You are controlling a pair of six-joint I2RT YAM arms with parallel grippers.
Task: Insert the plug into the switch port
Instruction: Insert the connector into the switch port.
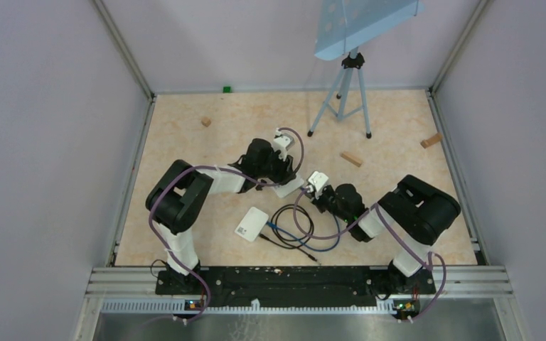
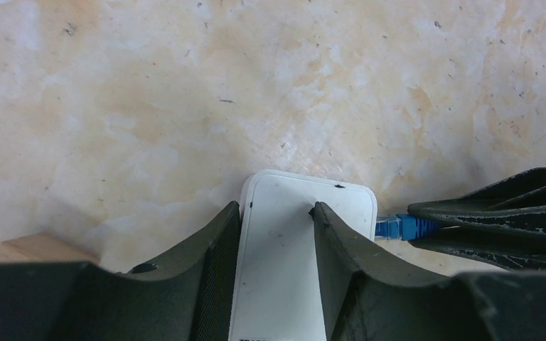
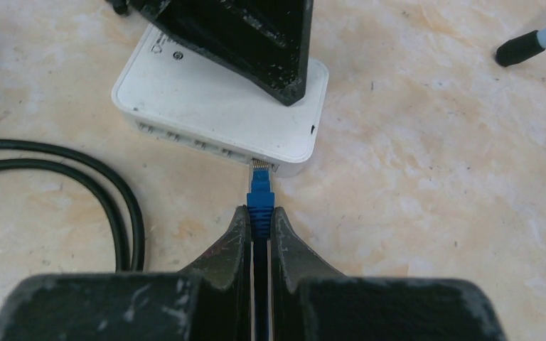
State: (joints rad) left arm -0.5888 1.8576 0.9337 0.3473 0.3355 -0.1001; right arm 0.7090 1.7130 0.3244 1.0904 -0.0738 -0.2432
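With my left gripper (image 2: 277,213) half open and bracing the switch (image 3: 213,106) from above, my right gripper (image 3: 259,217) pinches the blue plug (image 3: 260,190), whose tip is at the switch's end port but seems not seated; next I need 1 straight, level push in.

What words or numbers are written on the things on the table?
Nothing can be read in full.
On the switch, left wrist view: print at the bottom edge, cut off and blurred.
On the switch, right wrist view: tiny marks on its top, too small to read.
On the white box: a grey label, too small to read.
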